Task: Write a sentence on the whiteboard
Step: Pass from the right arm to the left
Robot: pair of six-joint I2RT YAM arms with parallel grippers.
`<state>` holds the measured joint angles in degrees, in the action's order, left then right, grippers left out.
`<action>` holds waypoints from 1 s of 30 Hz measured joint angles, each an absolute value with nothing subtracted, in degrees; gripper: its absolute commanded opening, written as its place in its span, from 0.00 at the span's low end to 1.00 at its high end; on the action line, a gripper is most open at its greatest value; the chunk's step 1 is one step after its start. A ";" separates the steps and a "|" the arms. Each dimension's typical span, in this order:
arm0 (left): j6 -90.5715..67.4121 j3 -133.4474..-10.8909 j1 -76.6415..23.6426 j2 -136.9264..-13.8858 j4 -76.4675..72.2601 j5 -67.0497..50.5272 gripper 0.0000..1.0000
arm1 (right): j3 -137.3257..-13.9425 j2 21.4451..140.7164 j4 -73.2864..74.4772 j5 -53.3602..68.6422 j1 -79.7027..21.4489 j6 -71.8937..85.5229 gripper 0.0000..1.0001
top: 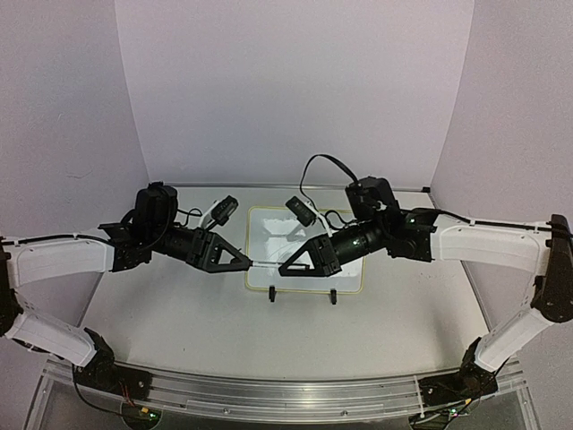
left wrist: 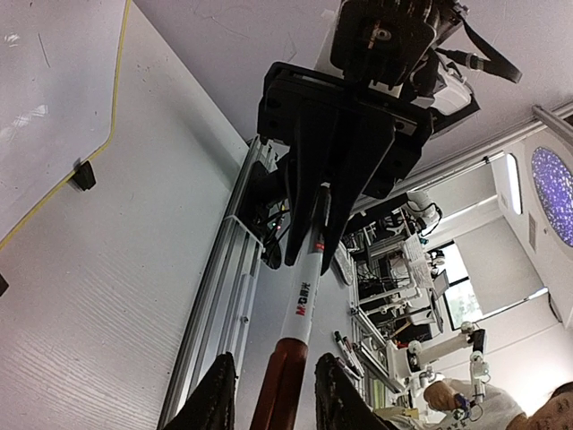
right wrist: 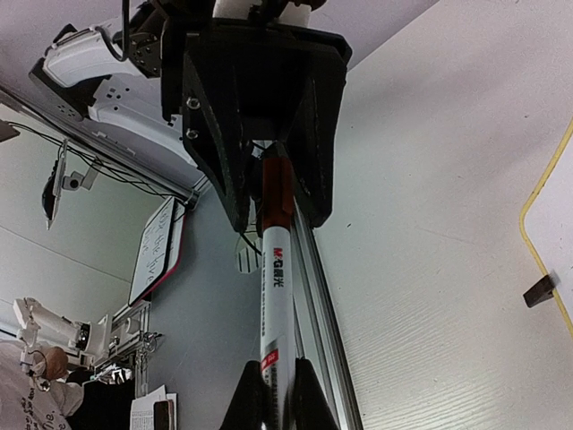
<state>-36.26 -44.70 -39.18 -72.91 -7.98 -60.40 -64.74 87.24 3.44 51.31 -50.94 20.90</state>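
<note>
Top view: my 2 grippers meet tip to tip above the whiteboard (top: 269,228), which sits right under them, no writing I can spot. The marker (top: 266,263) bridges them. Left wrist view: my left gripper (left wrist: 273,358) straddles the red cap (left wrist: 282,390), but I can't tell if it's pinching yet, 1 side shows a gap. Right wrist view: my right gripper (right wrist: 273,372) is clamped on the marker's barrel. To uncap cleanly I'd squeeze the cap firm first, then pull straight apart along the marker.
</note>
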 measured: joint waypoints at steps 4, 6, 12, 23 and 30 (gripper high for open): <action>-37.54 -43.59 -39.18 -72.38 -9.54 -60.66 0.19 | -64.69 87.24 3.01 52.49 -50.37 21.06 0.00; -38.12 -43.23 -39.18 -72.02 -10.20 -60.96 0.16 | -64.54 87.24 2.81 53.06 -50.26 21.06 0.00; -39.64 -42.75 -39.18 -71.41 -12.83 -62.08 0.07 | -64.14 87.24 2.41 54.85 -50.15 21.02 0.00; -41.60 -41.79 -39.33 -71.02 -16.96 -61.32 0.00 | -61.03 84.56 -0.10 51.80 -49.82 22.95 0.77; -44.53 -39.61 -39.31 -69.65 -23.81 -58.04 0.00 | -49.90 78.01 -14.76 42.96 -49.78 32.83 0.96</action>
<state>-44.53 -39.61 -39.31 -69.65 -23.81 -58.04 -49.90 78.01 -14.76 42.96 -49.78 32.83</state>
